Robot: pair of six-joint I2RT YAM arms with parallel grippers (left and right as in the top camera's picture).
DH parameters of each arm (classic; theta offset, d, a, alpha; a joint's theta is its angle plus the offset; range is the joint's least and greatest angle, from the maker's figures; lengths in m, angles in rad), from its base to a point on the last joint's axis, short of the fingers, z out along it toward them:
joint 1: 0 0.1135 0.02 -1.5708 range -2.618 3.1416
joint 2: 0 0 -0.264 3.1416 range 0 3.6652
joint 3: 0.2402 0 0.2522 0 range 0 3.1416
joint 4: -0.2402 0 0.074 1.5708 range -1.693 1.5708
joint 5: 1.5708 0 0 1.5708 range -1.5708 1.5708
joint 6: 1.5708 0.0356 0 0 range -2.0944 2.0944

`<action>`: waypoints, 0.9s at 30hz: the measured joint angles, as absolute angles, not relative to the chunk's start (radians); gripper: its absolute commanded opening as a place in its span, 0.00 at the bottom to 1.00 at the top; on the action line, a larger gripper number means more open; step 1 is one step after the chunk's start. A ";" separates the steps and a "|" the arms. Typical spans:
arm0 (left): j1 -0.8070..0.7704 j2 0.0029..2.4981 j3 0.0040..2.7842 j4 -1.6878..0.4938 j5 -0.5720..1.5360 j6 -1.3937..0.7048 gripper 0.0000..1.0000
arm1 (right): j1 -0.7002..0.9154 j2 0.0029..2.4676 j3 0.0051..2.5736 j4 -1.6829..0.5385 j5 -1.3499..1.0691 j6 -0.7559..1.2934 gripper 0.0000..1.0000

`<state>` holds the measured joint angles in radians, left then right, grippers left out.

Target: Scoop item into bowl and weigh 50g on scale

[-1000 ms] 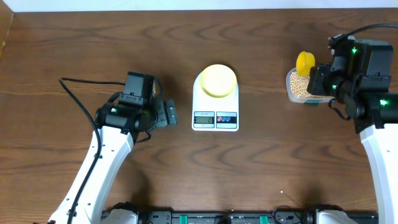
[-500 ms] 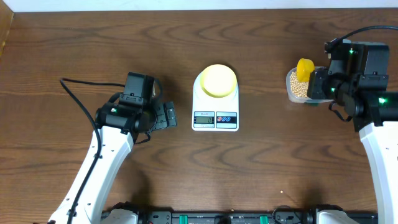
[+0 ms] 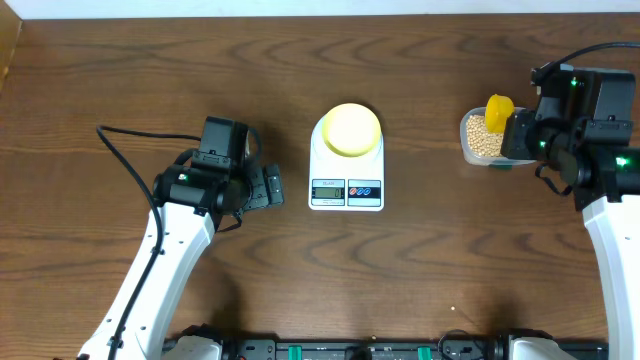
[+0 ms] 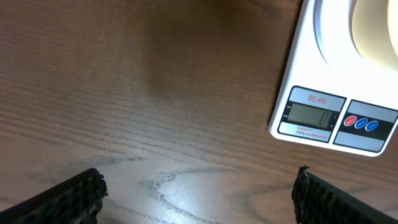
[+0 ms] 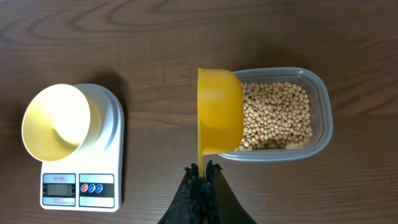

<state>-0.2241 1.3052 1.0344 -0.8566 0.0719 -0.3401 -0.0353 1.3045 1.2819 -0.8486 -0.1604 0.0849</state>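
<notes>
Right gripper (image 5: 202, 169) clamped on the handle of one bright yellow plastic measuring spoon (image 5: 219, 112), at the rim of one clear rectangular plastic tub (image 5: 324, 118).

Counted on the brown wooden table (image 3: 120, 80): one white rounded-rectangular digital kitchen scale (image 3: 346, 175) at centre; one small round pale yellow bowl (image 3: 352, 129) on its platform, empty; the tub to the right, well apart from the scale, holding many small round beige beans (image 5: 277, 115); two grippers. Left gripper (image 4: 199, 180) spread wide, holding nothing, just left of the scale. Overhead alone: both arms together. Right wrist alone: spoon cup tipped on its side, inside hidden. Left wrist alone: scale display legible, reading zero.
</notes>
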 measured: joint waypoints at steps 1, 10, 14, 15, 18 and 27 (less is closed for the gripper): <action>-0.224 1.305 1.034 -0.857 0.072 -0.340 0.98 | -0.035 1.304 1.282 -0.849 -0.160 0.084 0.01; -0.224 1.305 1.034 -0.856 0.072 -0.340 0.98 | -0.035 1.304 1.282 -0.807 -0.161 0.030 0.01; -0.224 1.305 1.034 -0.856 0.072 -0.340 0.98 | -0.035 1.304 1.282 -0.709 -0.160 0.017 0.01; -0.224 1.305 1.034 -0.856 0.072 -0.340 0.98 | -0.035 1.304 1.282 -0.694 -0.160 0.016 0.01; -0.224 1.305 1.034 -0.856 0.073 -0.340 0.98 | -0.035 1.304 1.282 -0.675 -0.160 0.014 0.01; -0.224 1.305 1.034 -0.854 0.076 -0.340 0.98 | -0.035 1.328 1.282 -0.671 -0.160 0.014 0.01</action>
<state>-0.2241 1.3052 1.0344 -0.8536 0.0765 -0.3401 -0.0353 1.3281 1.2823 -0.6712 -0.1604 0.0143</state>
